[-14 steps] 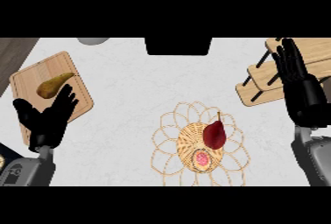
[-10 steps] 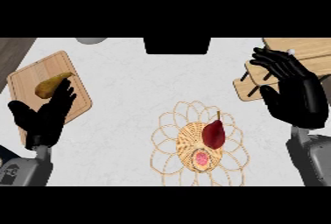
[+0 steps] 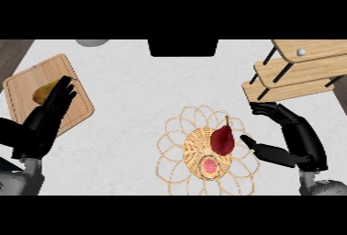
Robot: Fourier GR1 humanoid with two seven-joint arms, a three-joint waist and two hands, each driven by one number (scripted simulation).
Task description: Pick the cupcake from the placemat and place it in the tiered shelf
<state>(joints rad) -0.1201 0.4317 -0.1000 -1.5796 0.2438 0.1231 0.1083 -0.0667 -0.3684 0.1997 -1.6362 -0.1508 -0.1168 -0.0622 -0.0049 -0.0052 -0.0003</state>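
A small cupcake (image 3: 210,165) with pink frosting sits on the woven wicker placemat (image 3: 177,158), near its lower middle. A dark red pear-shaped fruit (image 3: 222,139) lies just above the cupcake on the same mat. The wooden tiered shelf (image 3: 296,69) stands at the upper right. My right hand (image 3: 293,140) hangs at the mat's right edge, below the shelf, fingers and thumb spread apart, holding nothing. My left hand (image 3: 42,124) rests open at the left, its fingers lying over the cutting board's middle.
A wooden cutting board (image 3: 47,98) at the left carries a yellow-brown pear (image 3: 45,91). A black block (image 3: 183,47) sits at the counter's far edge, and a grey round object (image 3: 92,42) shows at the top left.
My right hand has come down from beside the shelf to the mat's right edge and turned sideways. It has moved clear of the shelf, so the shelf now shows fuller.
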